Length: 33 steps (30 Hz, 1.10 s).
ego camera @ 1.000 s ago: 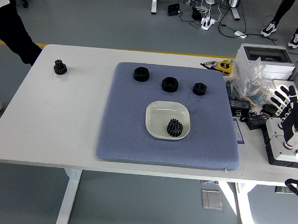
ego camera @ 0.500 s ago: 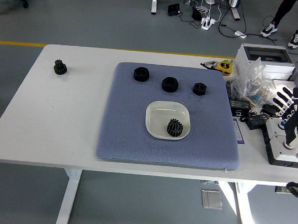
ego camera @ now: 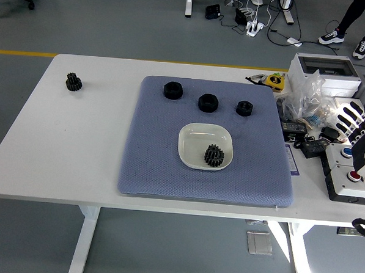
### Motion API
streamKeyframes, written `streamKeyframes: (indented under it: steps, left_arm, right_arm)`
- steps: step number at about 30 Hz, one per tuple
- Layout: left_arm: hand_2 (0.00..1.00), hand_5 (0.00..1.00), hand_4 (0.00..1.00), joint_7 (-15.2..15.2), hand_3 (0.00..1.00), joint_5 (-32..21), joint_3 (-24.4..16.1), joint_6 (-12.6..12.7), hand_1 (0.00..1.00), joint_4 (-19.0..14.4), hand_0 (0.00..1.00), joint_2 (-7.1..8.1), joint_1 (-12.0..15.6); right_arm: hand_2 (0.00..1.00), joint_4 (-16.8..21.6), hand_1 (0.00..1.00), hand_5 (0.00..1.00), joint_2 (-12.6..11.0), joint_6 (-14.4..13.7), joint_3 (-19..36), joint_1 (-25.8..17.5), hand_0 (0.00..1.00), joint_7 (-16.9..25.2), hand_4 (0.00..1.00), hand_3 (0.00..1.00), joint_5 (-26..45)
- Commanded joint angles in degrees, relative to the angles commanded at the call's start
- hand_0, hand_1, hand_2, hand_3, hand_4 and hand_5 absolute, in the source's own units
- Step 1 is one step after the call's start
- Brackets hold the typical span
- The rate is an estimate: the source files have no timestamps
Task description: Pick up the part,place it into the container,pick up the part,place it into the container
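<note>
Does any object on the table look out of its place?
One small black gear sits alone on the bare white table at far left, away from the blue mat that holds the other parts.

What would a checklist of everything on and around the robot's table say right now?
Surface: white table with a blue-grey mat across its middle.
Job's things: white dish on the mat, one black gear inside it; three black nuts in a row on the mat behind the dish; another black gear alone on the bare table, far left.
Clutter: yellow tape measure, clear plastic bags, white box, all at the right end.
Hands: right hand open, over the right-end clutter, holding nothing; left hand not in view.
Cables: power strip and leads on the floor beyond the table.
Surroundings: grey floor, yellow line, a person's feet top right.
</note>
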Motion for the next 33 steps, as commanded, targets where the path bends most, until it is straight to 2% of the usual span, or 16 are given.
streamKeyframes:
  steps: [33]
  left_arm:
    - [0.619,0.560,0.628,0.8,0.562,2.7,-1.6,-0.3,0.628,0.0,0.625,-0.02,1.0]
  right_arm:
    - [0.816,0.1,0.800,0.899,1.6,-0.3,0.2,-0.6,0.819,-0.3,0.998,0.831,0.7]
